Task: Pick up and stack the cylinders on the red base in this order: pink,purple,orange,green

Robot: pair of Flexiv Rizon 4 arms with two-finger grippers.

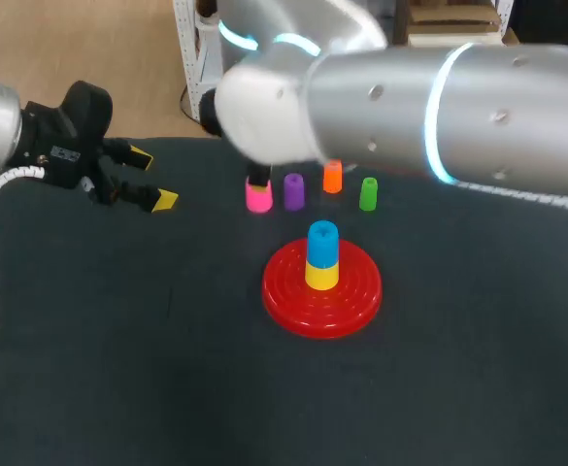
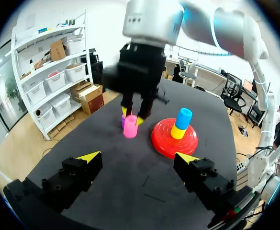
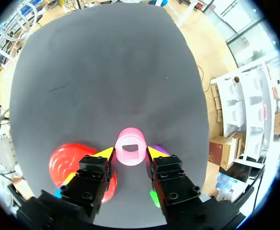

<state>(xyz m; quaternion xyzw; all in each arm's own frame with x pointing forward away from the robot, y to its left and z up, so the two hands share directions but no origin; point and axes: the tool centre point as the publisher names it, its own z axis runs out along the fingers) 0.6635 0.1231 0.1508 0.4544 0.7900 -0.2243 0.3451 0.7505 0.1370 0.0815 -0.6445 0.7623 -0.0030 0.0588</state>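
Observation:
The pink cylinder [image 1: 258, 199] stands upright on the dark table, at the left end of a row with the purple [image 1: 293, 192], orange [image 1: 332, 177] and green [image 1: 368, 193] cylinders. My right gripper [image 3: 130, 154] comes down over the pink cylinder [image 3: 130, 145] and is shut on it, a yellow tip against each side. From the left wrist view, the right gripper [image 2: 131, 116] pinches the pink cylinder [image 2: 130, 130] near its top. The red base [image 1: 288, 301] lies in front of the row. My left gripper [image 1: 152, 179] hovers open at the far left, holding nothing.
A yellow cylinder [image 1: 322, 275] with a blue one [image 1: 322, 239] on top sits on the red base's peg. My right arm's bulky body [image 1: 410, 107] spans the back of the table above the row. Bare table lies between my left gripper and the base.

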